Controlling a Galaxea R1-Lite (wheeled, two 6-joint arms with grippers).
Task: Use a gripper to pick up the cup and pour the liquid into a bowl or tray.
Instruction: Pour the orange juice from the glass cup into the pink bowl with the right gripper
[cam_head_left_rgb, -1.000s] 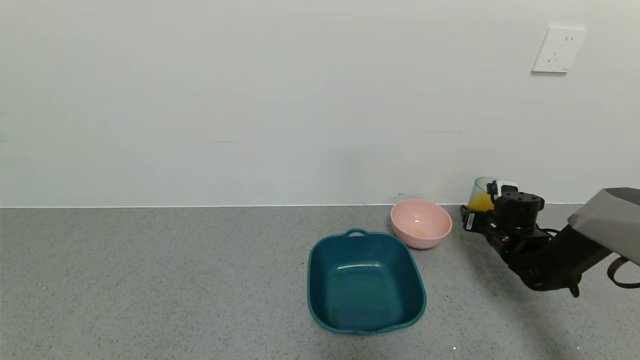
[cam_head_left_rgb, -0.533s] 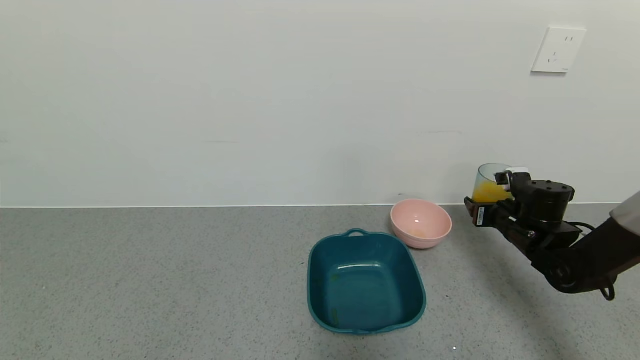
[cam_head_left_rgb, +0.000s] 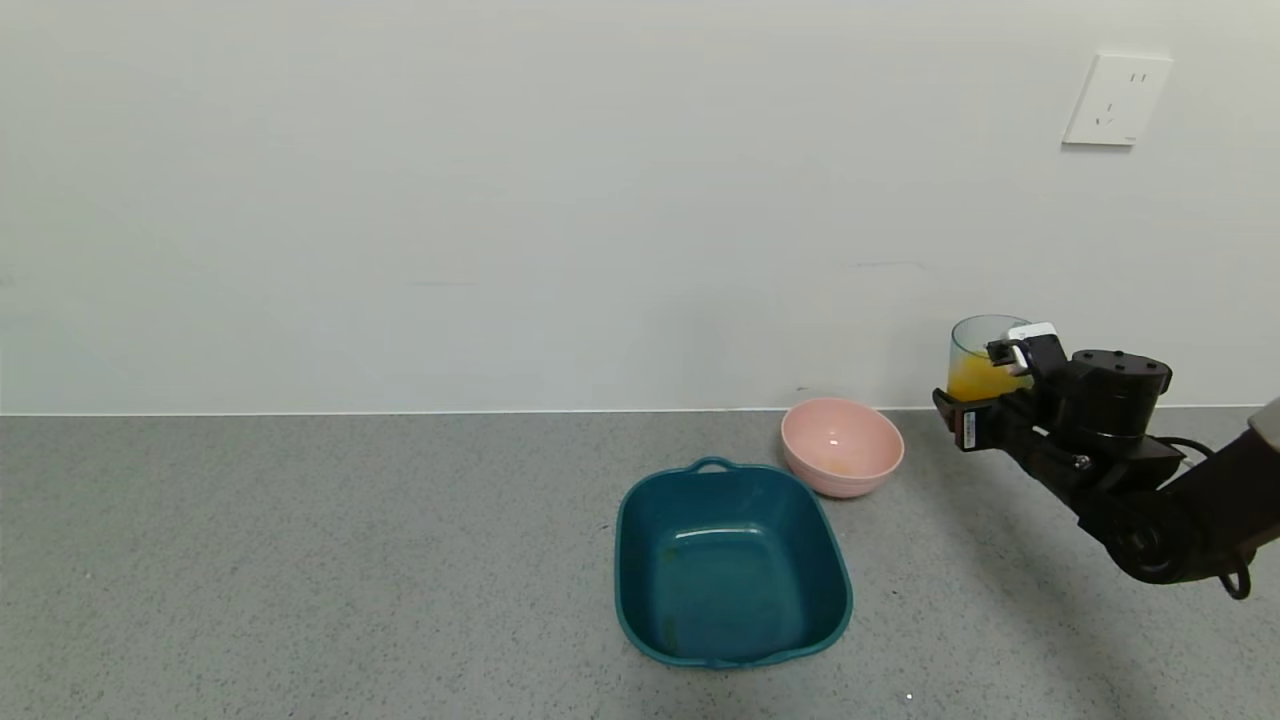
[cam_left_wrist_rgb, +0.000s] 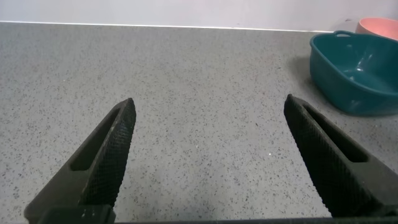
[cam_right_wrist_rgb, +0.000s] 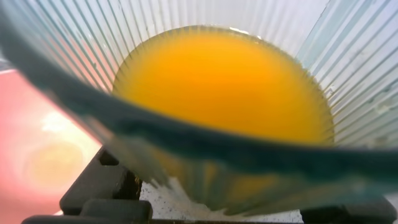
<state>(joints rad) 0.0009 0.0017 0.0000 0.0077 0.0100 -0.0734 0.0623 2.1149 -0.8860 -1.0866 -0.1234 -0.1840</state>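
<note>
My right gripper (cam_head_left_rgb: 985, 395) is shut on the translucent blue-grey cup (cam_head_left_rgb: 975, 355) and holds it tipped slightly left in the air, to the right of the pale pink bowl (cam_head_left_rgb: 842, 446) and above the counter. The cup holds orange-yellow liquid (cam_head_left_rgb: 968, 382). In the right wrist view the cup's rim (cam_right_wrist_rgb: 205, 149) and the liquid (cam_right_wrist_rgb: 224, 84) fill the picture, with the pink bowl (cam_right_wrist_rgb: 37, 155) beside it. My left gripper (cam_left_wrist_rgb: 208, 134) is open and empty over bare counter; it does not show in the head view.
A dark teal square tub (cam_head_left_rgb: 732, 565) with handles stands in front of the pink bowl; it also shows in the left wrist view (cam_left_wrist_rgb: 357, 74). A grey speckled counter (cam_head_left_rgb: 300, 560) meets a white wall with a socket (cam_head_left_rgb: 1116, 99) at the upper right.
My right gripper has lifted the cup off the counter and raised it, moving slightly right. The cup now tips slightly left. The bowl and tub have not moved.
</note>
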